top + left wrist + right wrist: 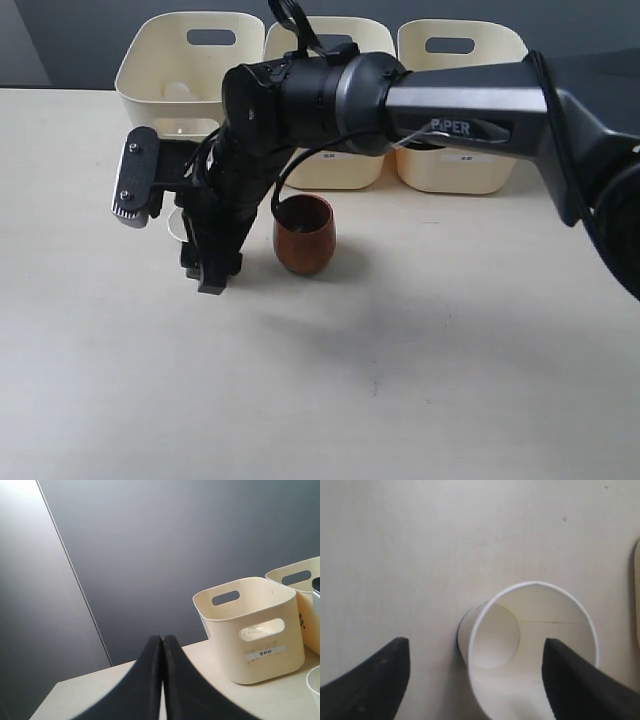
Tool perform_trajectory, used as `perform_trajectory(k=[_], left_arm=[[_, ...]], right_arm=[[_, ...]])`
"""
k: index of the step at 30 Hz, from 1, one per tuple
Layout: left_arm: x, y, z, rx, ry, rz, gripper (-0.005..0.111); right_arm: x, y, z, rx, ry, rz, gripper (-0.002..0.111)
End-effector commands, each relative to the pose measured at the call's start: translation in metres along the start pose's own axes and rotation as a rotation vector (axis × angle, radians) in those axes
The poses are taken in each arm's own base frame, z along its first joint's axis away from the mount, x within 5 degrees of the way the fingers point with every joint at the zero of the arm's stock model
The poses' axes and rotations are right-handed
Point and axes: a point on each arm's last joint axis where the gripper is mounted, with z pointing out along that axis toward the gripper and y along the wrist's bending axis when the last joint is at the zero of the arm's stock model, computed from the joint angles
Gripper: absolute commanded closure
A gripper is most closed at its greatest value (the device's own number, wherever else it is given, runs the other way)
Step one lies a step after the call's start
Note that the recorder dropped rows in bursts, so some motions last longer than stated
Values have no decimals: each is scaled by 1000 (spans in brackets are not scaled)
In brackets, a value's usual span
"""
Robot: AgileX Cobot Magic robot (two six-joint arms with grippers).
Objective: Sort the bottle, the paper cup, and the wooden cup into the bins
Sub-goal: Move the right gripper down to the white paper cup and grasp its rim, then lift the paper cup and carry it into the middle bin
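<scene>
The white paper cup [530, 645] stands upright on the table, seen from above between the open fingers of my right gripper [475, 647], nearer to one finger [585, 685]. In the exterior view the right gripper [203, 272] reaches across to the left and hides most of the paper cup [177, 226]. The reddish-brown wooden cup [303, 233] stands just right of it. Behind them are three cream bins [190, 70] [330, 165] [460, 110]. My left gripper [162, 642] is shut on nothing. A pale, clear thing shows inside the left bin [250, 630]; I cannot tell if it is the bottle.
The right arm's black body [330, 95] hangs over the middle bin and its front. Pale tabletop [400, 380] stretches in front of the cups. A dark grey wall [175, 540] stands behind the bins.
</scene>
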Motion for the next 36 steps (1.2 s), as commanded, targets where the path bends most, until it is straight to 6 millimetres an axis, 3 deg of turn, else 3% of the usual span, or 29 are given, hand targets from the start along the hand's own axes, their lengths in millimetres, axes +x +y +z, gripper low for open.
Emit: perform_trajectory(k=[1,11,14,17,29,34,36], left_arm=[[0,0,0,1,-7,-2,107],[0,0,0,1,-7,-2,107],[0,0,0,1,-7,-2,107],[0,0,0,1,-7,-2,107],[0,0,0,1,-7,-2,107],[0,0,0,1,-7,-2,107],[0,0,0,1,-7,-2,107]], right_arm=[[2,-3,3,8,2,7,40],[8,-3,18,12,15,4,45],[7,-3,18,14,14,4,65],[8,-5,18,26,24,-12,109],[9,-2,13,3,55,-35,107],[0,-5,-14,29,26,-43,109],[-8,-7,-40,60,-6,-49,109]])
